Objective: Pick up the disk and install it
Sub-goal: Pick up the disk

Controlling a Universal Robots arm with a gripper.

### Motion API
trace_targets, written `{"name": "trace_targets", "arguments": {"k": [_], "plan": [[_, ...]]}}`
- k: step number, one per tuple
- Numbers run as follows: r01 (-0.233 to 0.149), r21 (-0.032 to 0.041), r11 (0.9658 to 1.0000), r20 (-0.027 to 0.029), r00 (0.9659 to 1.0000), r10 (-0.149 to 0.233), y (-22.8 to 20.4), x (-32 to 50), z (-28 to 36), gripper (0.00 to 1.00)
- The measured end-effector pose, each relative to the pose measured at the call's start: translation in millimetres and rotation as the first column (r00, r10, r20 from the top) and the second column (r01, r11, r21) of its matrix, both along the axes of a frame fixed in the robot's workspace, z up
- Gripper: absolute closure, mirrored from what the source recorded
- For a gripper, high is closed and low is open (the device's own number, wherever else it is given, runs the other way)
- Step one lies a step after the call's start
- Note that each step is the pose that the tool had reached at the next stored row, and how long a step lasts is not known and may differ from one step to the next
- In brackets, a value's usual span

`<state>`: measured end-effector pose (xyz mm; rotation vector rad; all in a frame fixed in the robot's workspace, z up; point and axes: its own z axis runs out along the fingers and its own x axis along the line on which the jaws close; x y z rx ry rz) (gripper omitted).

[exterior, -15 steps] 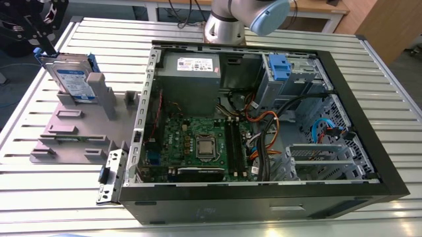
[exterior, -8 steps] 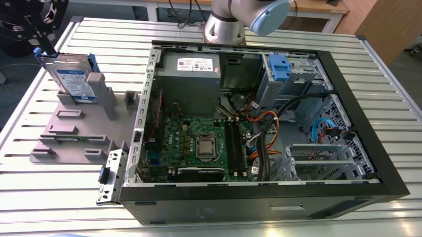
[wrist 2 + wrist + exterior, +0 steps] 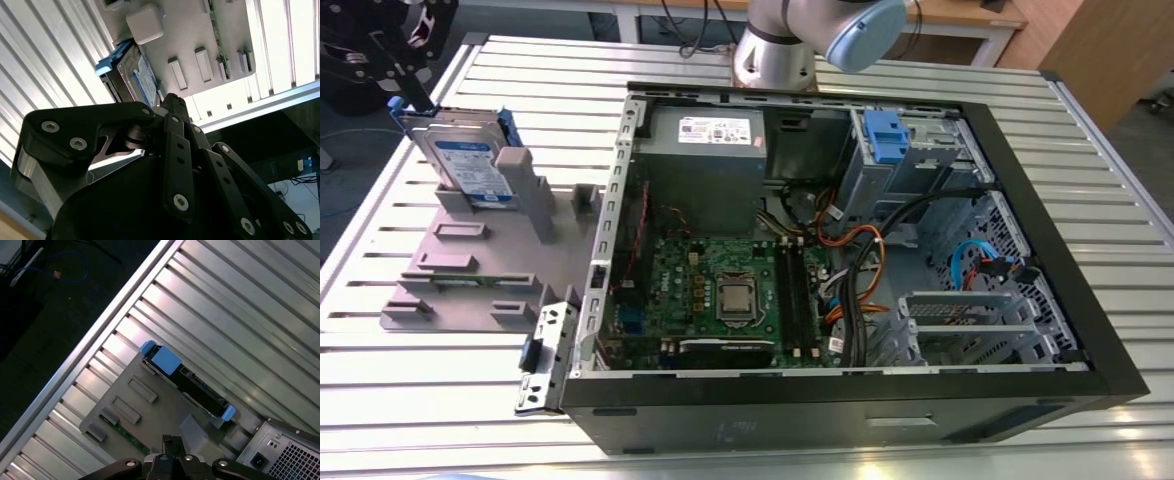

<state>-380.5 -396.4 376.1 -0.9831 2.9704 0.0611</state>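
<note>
The disk (image 3: 464,165) stands on edge in a slot of the grey plastic holder (image 3: 467,260), at the exterior view's left of the open computer case. It has a silver body, a white-and-blue label and blue rails. In both wrist views the disk (image 3: 140,77) (image 3: 192,385) sits in the same holder (image 3: 195,30) (image 3: 150,410). My black gripper (image 3: 406,90) hangs just above and behind the disk's top edge. Its tips (image 3: 172,100) (image 3: 168,440) are drawn together, shut, with nothing between them, close to the disk but apart from it.
The open computer case (image 3: 854,400) lies on the slatted aluminium table (image 3: 1094,170), motherboard and cables exposed. A grey drive bay with a blue bracket (image 3: 887,135) sits at its far corner. The arm (image 3: 787,40) rises behind the case. A small metal bracket (image 3: 544,360) lies by the case's front.
</note>
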Motion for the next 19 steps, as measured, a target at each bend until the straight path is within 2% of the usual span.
{"name": "trace_targets", "arguments": {"k": [19], "plan": [[-0.029,0.0000,0.9996,0.0000,0.9996,0.029,0.0,0.0,0.0,0.89]]}}
